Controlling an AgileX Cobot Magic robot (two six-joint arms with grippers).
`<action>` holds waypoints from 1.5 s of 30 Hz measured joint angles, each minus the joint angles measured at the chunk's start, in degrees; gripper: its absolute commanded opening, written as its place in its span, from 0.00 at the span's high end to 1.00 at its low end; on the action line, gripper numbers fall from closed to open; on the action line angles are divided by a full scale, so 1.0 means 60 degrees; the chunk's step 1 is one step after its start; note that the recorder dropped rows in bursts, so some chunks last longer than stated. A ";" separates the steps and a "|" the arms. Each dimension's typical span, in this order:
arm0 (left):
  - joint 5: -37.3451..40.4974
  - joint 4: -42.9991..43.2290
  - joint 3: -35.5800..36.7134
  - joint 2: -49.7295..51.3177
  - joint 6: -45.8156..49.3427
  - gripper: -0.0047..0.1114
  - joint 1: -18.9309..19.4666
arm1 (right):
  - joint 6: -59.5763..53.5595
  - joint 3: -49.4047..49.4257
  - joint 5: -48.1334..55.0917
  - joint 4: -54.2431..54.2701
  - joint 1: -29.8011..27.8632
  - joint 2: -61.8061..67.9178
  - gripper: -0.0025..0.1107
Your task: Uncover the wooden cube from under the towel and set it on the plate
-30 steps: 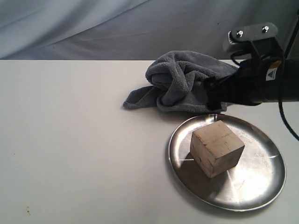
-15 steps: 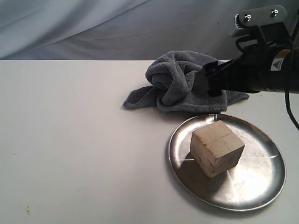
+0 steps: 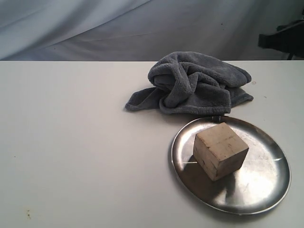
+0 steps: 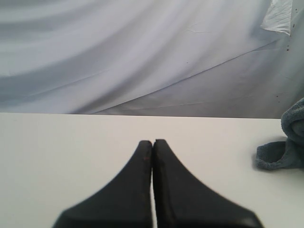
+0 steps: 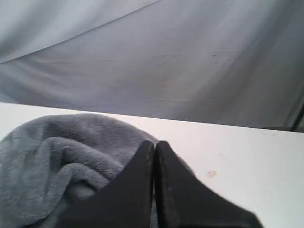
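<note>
No readable text, label, brand, number or sign anywhere: none on the pale beige wooden cube (image 3: 220, 150), the round silver metal plate (image 3: 266, 186) or the dark grey plush towel (image 3: 194, 84).

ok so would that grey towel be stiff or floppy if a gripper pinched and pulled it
Probably floppy: the towel lies crumpled in soft plush folds, so a pinch would likely lift one fold while the rest sags. It looks light for its bulk. Its edge lies by the plate rim, so dragging might brush it.
</note>
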 measured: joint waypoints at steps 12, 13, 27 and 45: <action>0.0000 0.0000 0.0000 0.0000 0.0000 0.95 0.0000 | -0.0018 0.0386 -0.1076 -0.0017 -0.2035 -0.1534 0.98; 0.0000 0.0000 0.0000 0.0000 0.0000 0.95 0.0000 | -0.0018 0.0386 -0.0937 -0.0017 -0.2031 -0.1787 0.98; 0.0000 0.0000 0.0000 0.0000 0.0000 0.95 0.0000 | -0.1066 0.0386 0.2940 0.0059 -0.2031 -0.5709 0.98; 0.0000 0.0000 0.0000 0.0000 0.0000 0.95 0.0000 | -0.1009 0.2242 0.5560 0.0324 -0.1181 -0.9844 0.98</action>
